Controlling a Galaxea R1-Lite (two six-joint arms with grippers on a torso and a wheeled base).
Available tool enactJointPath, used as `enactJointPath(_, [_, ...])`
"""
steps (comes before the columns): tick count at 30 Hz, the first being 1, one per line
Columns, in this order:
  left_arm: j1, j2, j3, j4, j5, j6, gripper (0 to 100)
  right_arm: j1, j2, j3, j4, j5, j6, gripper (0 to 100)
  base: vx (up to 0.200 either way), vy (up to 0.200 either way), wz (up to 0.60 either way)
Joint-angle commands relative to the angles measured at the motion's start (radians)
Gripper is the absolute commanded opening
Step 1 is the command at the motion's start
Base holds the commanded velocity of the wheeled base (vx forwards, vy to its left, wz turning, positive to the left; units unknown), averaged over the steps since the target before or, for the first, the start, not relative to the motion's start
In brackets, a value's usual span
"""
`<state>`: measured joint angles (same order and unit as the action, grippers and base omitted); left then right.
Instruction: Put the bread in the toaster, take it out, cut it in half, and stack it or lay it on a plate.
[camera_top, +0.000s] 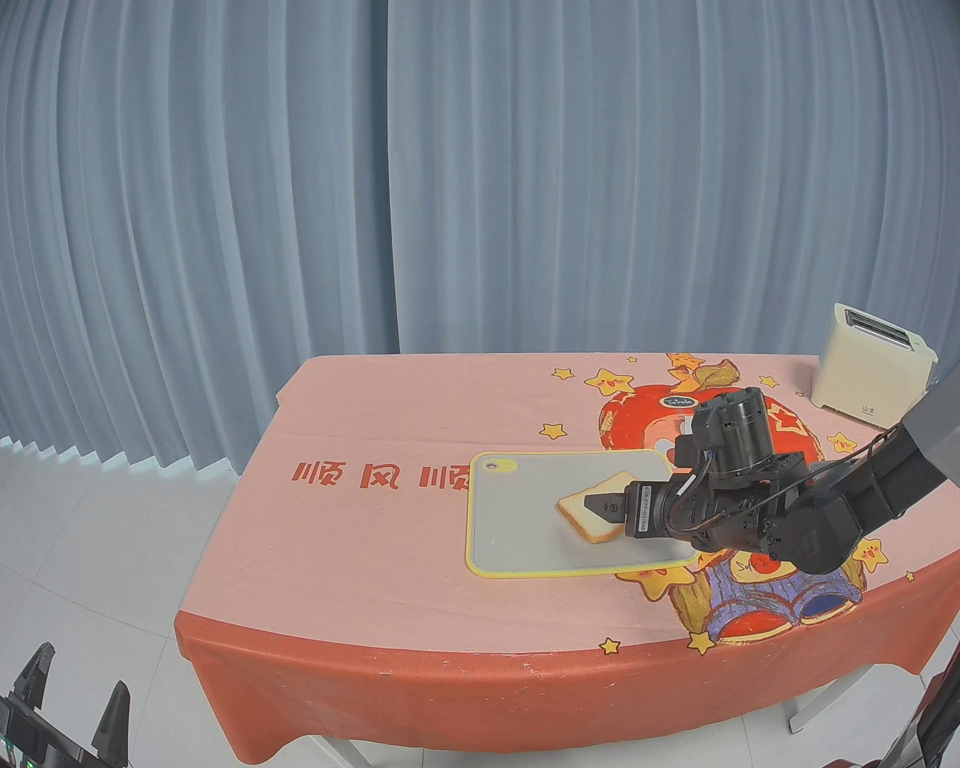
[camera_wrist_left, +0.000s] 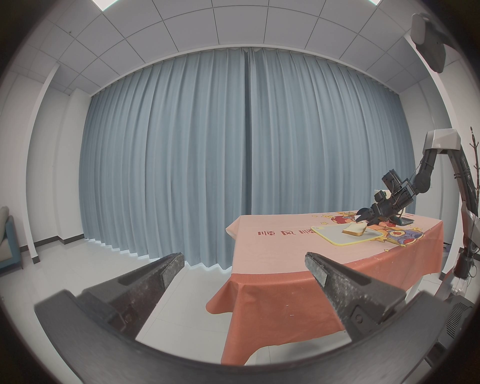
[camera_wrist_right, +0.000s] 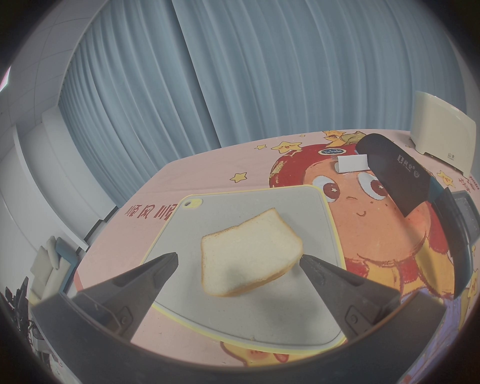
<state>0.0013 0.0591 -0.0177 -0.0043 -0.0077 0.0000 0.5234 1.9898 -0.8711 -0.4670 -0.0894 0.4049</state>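
Note:
A slice of white bread (camera_wrist_right: 250, 252) lies on the grey, yellow-rimmed cutting board (camera_wrist_right: 310, 210) in the middle of the table. My right gripper (camera_wrist_right: 237, 260) is open low over the board, one finger on each side of the slice. One fingertip (camera_wrist_right: 310, 265) is right at the crust and the other stands well clear of it. From the head view the bread (camera_top: 592, 518) shows just under the right gripper (camera_top: 600, 505). The cream toaster (camera_top: 872, 368) stands at the table's far right corner. My left gripper (camera_top: 75, 690) hangs open below and left of the table, holding nothing.
A black-bladed knife (camera_wrist_right: 400, 170) lies on the pink printed cloth (camera_top: 380, 540) between the board and the toaster (camera_wrist_right: 442, 130). Blue curtains hang behind the table. The left half of the cloth is bare.

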Motion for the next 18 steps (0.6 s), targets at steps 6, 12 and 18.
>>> enactJointPath(6, [0.0, 0.001, 0.018, 0.0, 0.0, 0.0, 100, -0.01, 0.007, -0.014, -0.005, 0.0, 0.025, 100, 0.0, 0.0, 0.0])
enactJointPath(12, [0.0, 0.001, 0.018, 0.0, 0.0, 0.0, 100, -0.008, 0.012, -0.02, -0.002, -0.001, 0.034, 100, 0.0, 0.0, 0.0])
enactJointPath(18, [0.0, 0.001, 0.018, 0.0, 0.0, -0.002, 100, -0.003, -0.023, -0.003, -0.004, -0.001, 0.032, 100, 0.0, 0.0, 0.0])
